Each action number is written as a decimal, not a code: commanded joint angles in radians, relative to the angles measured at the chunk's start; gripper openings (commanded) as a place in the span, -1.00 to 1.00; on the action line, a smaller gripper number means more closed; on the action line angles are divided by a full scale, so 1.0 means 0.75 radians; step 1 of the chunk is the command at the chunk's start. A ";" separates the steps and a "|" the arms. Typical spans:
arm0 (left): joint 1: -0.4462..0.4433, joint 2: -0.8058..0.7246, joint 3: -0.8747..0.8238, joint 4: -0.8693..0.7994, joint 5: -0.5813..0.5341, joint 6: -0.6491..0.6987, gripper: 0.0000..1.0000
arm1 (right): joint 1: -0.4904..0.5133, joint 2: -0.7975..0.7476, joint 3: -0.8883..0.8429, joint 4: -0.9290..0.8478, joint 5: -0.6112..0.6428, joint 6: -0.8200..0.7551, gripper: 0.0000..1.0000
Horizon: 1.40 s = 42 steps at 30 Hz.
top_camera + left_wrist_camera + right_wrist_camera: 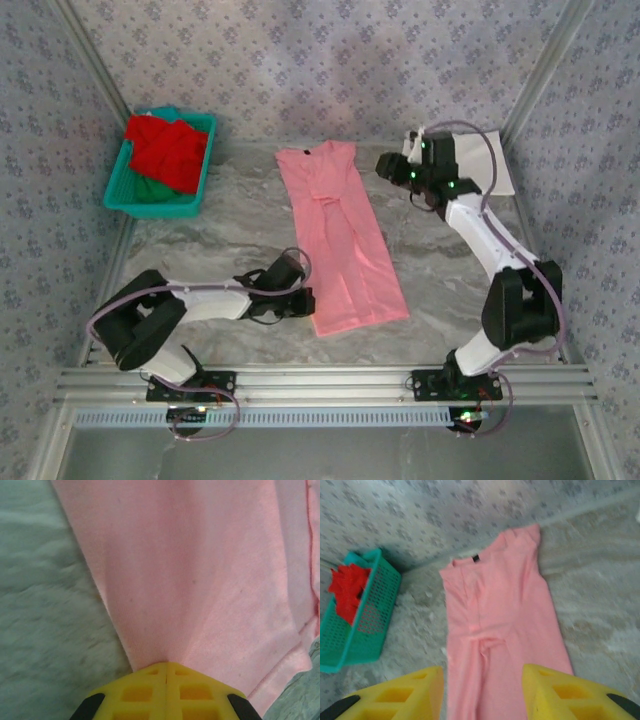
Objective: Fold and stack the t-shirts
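- Pink t-shirt (343,240): we record it folded lengthwise into a long strip, lying flat on the middle of the marbled table (200,250), collar toward the far wall.
- Left gripper (166,667): yellow fingers pressed together, pinching the pink cloth at its left edge near the hem; the fabric puckers toward the pinch.
- Right gripper (482,690): fingers apart with nothing between them, above the table to the right of the collar end.
- Teal basket (150,208): far left corner, well apart from the pink t-shirt.
- Red t-shirt (168,148): crumpled on top in the basket.
- Green t-shirt (150,190): beneath the red one.
- White t-shirt (503,172): flat at far right, partly hidden by the right arm.
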 commanded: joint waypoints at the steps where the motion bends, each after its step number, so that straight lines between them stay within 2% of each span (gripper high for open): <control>1: 0.051 0.003 -0.153 -0.370 -0.131 0.018 -1.00 | 0.003 -0.068 -0.257 0.105 0.063 -0.024 -0.06; 6: 0.089 -0.098 -0.123 -0.462 -0.155 0.082 -1.00 | 0.036 -0.185 -0.487 0.140 0.079 -0.083 -0.06; 11: 0.092 -0.241 -0.024 -0.571 -0.174 0.210 -1.00 | 0.059 -0.201 -0.500 0.065 0.043 -0.153 -0.05; 15: 0.127 -0.448 0.084 -0.623 -0.199 0.364 -1.00 | 0.090 -0.199 -0.480 0.077 0.034 -0.190 -0.03; 18: 0.236 -0.558 0.126 -0.506 -0.197 0.425 -1.00 | 0.119 -0.164 -0.436 0.088 0.054 -0.197 -0.03; 21: 0.423 -0.553 0.142 -0.251 -0.085 0.403 -1.00 | 0.140 -0.095 -0.356 0.081 0.084 -0.188 -0.03; 23: 0.517 -0.456 0.191 -0.120 -0.020 0.405 -1.00 | 0.147 -0.024 -0.276 0.057 0.092 -0.191 -0.05; 26: 0.581 -0.210 0.396 -0.144 -0.032 0.448 -1.00 | 0.154 0.115 -0.117 -0.008 0.068 -0.196 -0.10; 31: 0.612 0.191 0.703 -0.168 -0.069 0.491 -1.00 | 0.174 0.350 0.133 -0.072 0.079 -0.232 -0.23; 34: 0.631 0.400 0.890 -0.189 -0.027 0.489 -1.00 | 0.172 0.520 0.310 -0.177 0.098 -0.222 -0.37; 42: 0.652 0.775 1.267 -0.314 -0.056 0.519 -1.00 | 0.168 0.858 0.632 -0.294 0.060 -0.188 -0.65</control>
